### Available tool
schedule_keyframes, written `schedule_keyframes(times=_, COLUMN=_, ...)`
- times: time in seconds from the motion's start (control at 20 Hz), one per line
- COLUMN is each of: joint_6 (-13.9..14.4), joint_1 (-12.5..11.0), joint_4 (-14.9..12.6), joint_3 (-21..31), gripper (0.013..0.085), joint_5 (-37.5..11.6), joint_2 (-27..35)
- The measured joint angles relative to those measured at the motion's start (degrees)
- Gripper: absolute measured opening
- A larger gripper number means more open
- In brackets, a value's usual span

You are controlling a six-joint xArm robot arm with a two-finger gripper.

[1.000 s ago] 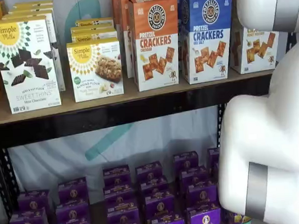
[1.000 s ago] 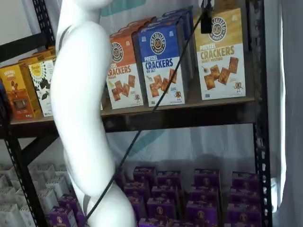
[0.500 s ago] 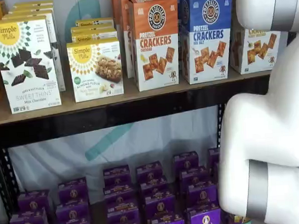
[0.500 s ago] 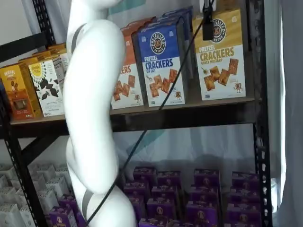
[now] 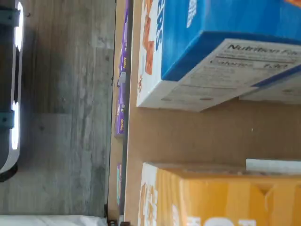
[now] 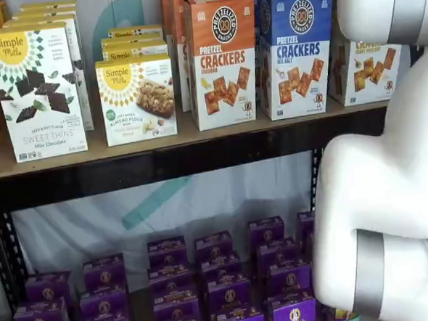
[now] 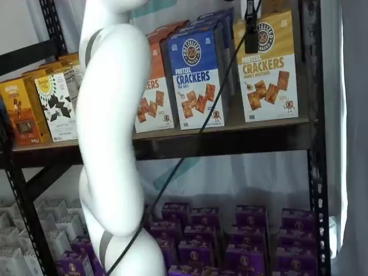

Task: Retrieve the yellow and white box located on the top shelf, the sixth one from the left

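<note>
White jointed robot arm [image 7: 112, 144] fills left-centre of one shelf view; in the other [image 6: 390, 193] it takes up the right side.

Long tan top shelf with dark metal front beam [image 6: 170, 159] runs across the middle of both shelf views [image 7: 230, 141].

Tall yellow and white cardboard box with round black logo and brown crackers [image 7: 268, 69] stands upright at upper right, rightmost on that shelf, just beside the blue "Pretzel Crackers" carton [image 7: 197, 77]. In the other shelf view it [image 6: 365, 75] is half hidden behind the arm. In the wrist view its yellow top [image 5: 221, 197] and the blue carton [image 5: 211, 47] are apart, bare board between.

Small black claw [image 7: 251, 26] hangs at the upper edge in front of the yellow box's logo, black cable [image 7: 190, 149] trailing down-left. One dark finger seen only; cannot tell whether spread or closed.
</note>
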Motion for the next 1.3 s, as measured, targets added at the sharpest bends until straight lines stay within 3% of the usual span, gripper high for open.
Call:
schedule_keyframes(times=0.6, joint_6=-0.03, joint_1=0.12, joint_4=-0.30, joint_3=-0.34, gripper=0.0850, joint_5=-0.99, joint_2=-0.53)
schedule_keyframes(times=1.05, joint_6=-0.38, joint_1=0.47, joint_4=-2.20, joint_3=-0.53, gripper=0.0850, joint_5=-0.96, joint_2=-0.85)
schedule_keyframes(times=1.25, joint_6=-0.41, joint_1=0.41, joint_4=-2.31, joint_3=-0.95, gripper=0.0730, joint_5=-0.34, joint_2=-0.72)
schedule_keyframes(times=1.3, joint_6=-0.41, joint_1=0.38, joint_4=-2.28, joint_3=-0.98, gripper=0.0730, joint_5=-0.30, joint_2=-0.71)
